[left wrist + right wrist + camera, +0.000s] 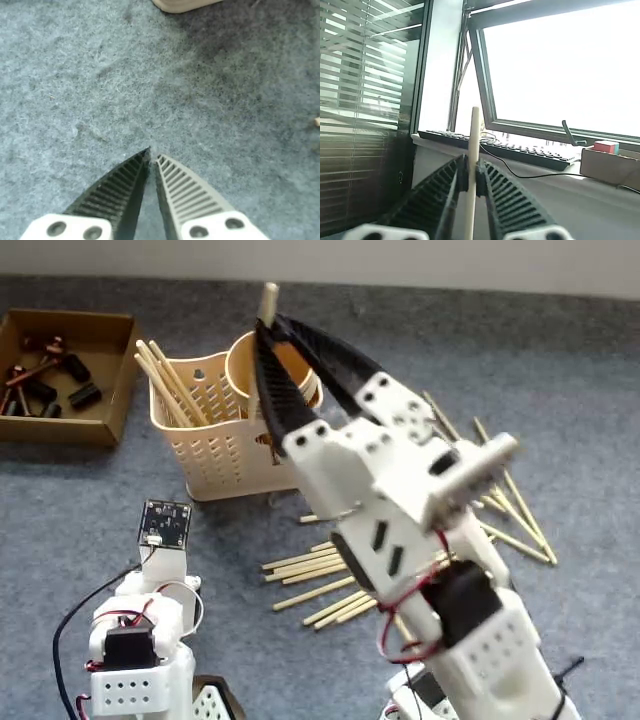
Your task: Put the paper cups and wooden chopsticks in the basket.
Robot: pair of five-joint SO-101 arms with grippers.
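My right gripper (264,332) is raised over the cream basket (225,445), shut on one wooden chopstick (267,300) that sticks up past its tips. In the right wrist view the chopstick (474,135) stands upright between the black fingers of the right gripper (471,167). A paper cup (243,365) and several chopsticks (165,380) stand in the basket. More chopsticks (312,572) lie loose on the grey carpet under and beside the right arm. My left gripper (152,156) is shut on nothing and points down at bare carpet in front of the basket.
A brown cardboard box (60,425) with dark small parts sits at the far left. The left arm (140,640) stands low at the front left. More loose chopsticks (515,510) lie to the right. A corner of the basket (182,5) shows in the left wrist view.
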